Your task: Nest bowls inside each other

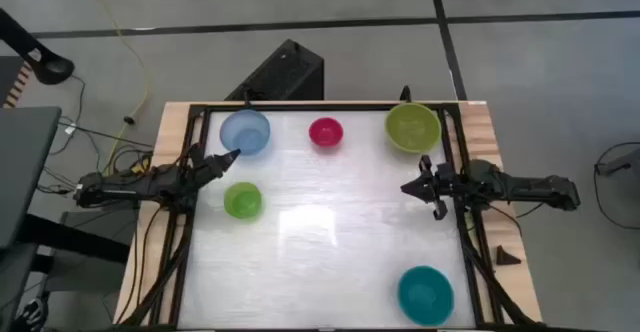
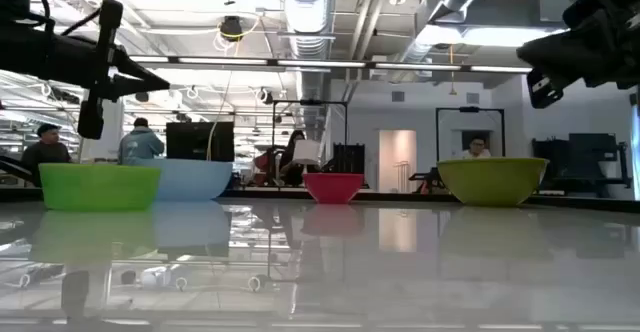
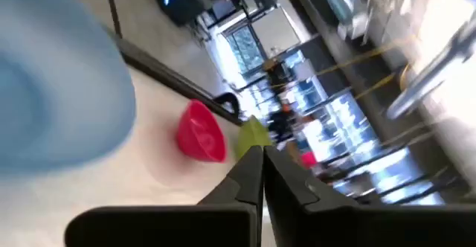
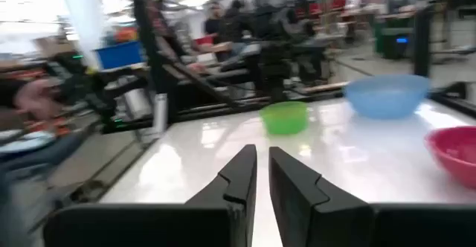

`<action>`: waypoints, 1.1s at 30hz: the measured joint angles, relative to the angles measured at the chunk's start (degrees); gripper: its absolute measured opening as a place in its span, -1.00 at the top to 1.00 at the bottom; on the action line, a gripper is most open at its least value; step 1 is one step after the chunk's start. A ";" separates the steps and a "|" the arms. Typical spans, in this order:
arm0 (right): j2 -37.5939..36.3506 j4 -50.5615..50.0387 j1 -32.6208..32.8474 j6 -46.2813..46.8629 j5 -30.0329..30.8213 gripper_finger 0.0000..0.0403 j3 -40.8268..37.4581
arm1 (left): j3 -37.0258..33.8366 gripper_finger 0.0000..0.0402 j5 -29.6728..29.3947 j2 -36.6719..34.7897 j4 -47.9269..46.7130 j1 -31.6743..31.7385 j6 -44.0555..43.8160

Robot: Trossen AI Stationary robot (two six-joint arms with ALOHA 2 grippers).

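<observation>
Five bowls stand apart on the white table, each upright on its base. At the far edge are a light blue bowl (image 1: 245, 132), a small magenta bowl (image 1: 326, 132) and a large olive-green bowl (image 1: 412, 128). A small bright green bowl (image 1: 242, 200) sits at the left and a teal bowl (image 1: 425, 294) at the near right. My left gripper (image 1: 232, 157) hovers shut between the light blue and bright green bowls, above the table (image 2: 150, 80). My right gripper (image 1: 408, 187) hangs at the right, below the olive bowl, its fingers (image 4: 245, 165) a narrow gap apart around nothing.
A black frame (image 1: 300, 105) runs around the table top, with wooden borders (image 1: 485, 132) at the left and right. Bare white surface lies in the middle and at the near left. People and shop equipment show in the room beyond the far edge.
</observation>
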 joint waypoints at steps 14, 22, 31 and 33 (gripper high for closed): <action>-0.01 4.72 0.00 44.71 11.70 0.65 0.00 | 0.02 1.00 7.69 0.00 -0.30 0.00 -13.21; 0.00 8.19 0.00 46.20 15.26 0.65 -0.02 | 0.00 1.00 6.36 0.00 -0.24 0.00 -4.30; 0.00 15.05 0.00 46.25 20.73 0.63 -0.02 | 0.00 1.00 0.78 0.50 -0.38 0.00 -3.45; 0.04 17.10 0.00 43.84 21.81 0.59 -0.02 | 0.00 1.00 -1.82 0.55 -0.48 0.00 -4.54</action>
